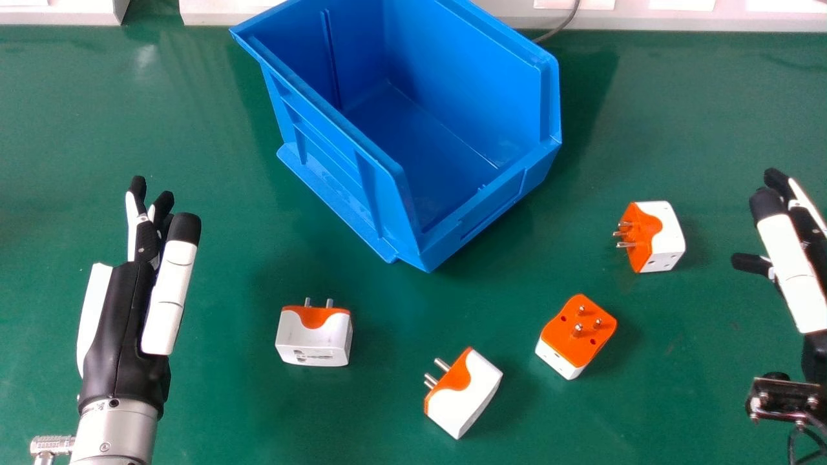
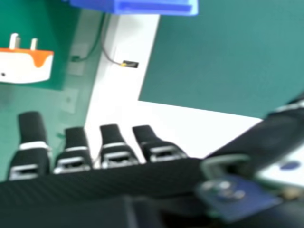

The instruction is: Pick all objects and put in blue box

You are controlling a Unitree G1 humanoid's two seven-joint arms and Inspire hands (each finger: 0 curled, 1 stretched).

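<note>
In the head view my left hand (image 1: 123,323) is open at the left, left of the nearest plug adapter (image 1: 314,336). My right hand (image 1: 791,258) is at the right edge, open and holding nothing. Three more orange-and-white adapters lie on the table: one near the front (image 1: 463,392), one with its pins up (image 1: 576,336), and one (image 1: 654,236) just left of my right hand. The blue box (image 1: 349,187) stands at the back centre with a bare floor. In the right hand view, my right hand (image 2: 114,147) has extended fingers, with an adapter (image 2: 26,65) beyond them.
The green table (image 1: 213,400) carries everything. White panels (image 1: 672,16) run along its back edge, and a dark cable (image 1: 561,29) comes down behind the box. The box walls rise well above the table.
</note>
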